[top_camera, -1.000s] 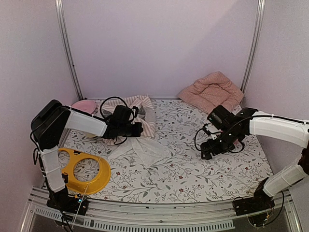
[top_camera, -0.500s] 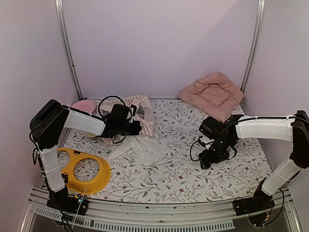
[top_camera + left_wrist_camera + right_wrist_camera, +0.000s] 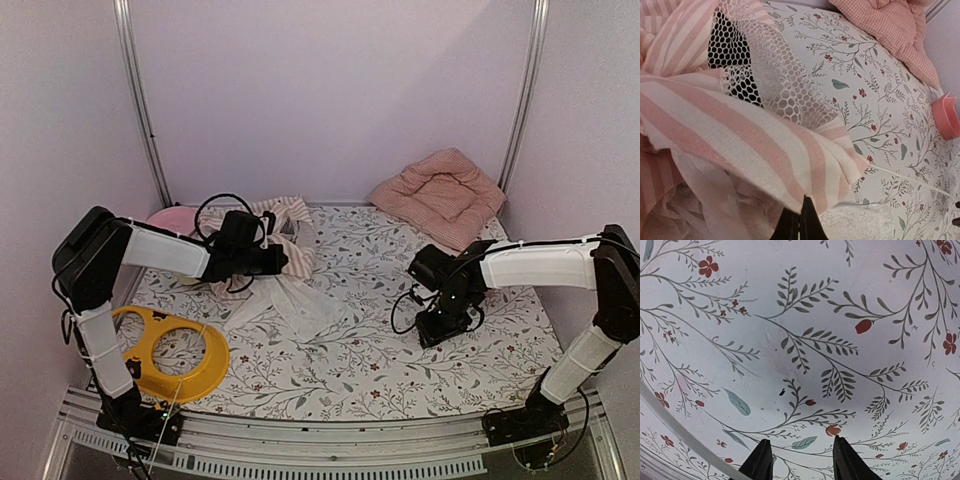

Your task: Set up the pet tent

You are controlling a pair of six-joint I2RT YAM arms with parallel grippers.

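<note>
The tabletop (image 3: 370,360) carries the pet tent (image 3: 292,212) at its far left, collapsed into a loose heap. It is the largest thing here, and I judge it light, soft and floppy. With no shape of its own, it will sag and drag wherever I lift it. The pink checked cushion (image 3: 440,190) sits well apart at the far right and is not my concern.

The sheer curtain (image 3: 300,305) spills from the heap toward the near side. It looks flimsy and easy to snag, so I would not pull on it. The mesh window (image 3: 765,75) is open netting that fingertips could catch in, so it is a poor hold too. The striped fabric's folded edges and seams look like the safest grip. A thin white pole (image 3: 910,179) sticks out of the striped fabric to the right, above the tabletop. I expect it to be springy and slippery, and hard to pinch.

My left end effector (image 3: 283,262) is clamped together on a fold of striped fabric. My right end effector (image 3: 437,330) hangs low over bare tabletop, its fingers apart and nothing between them.
</note>
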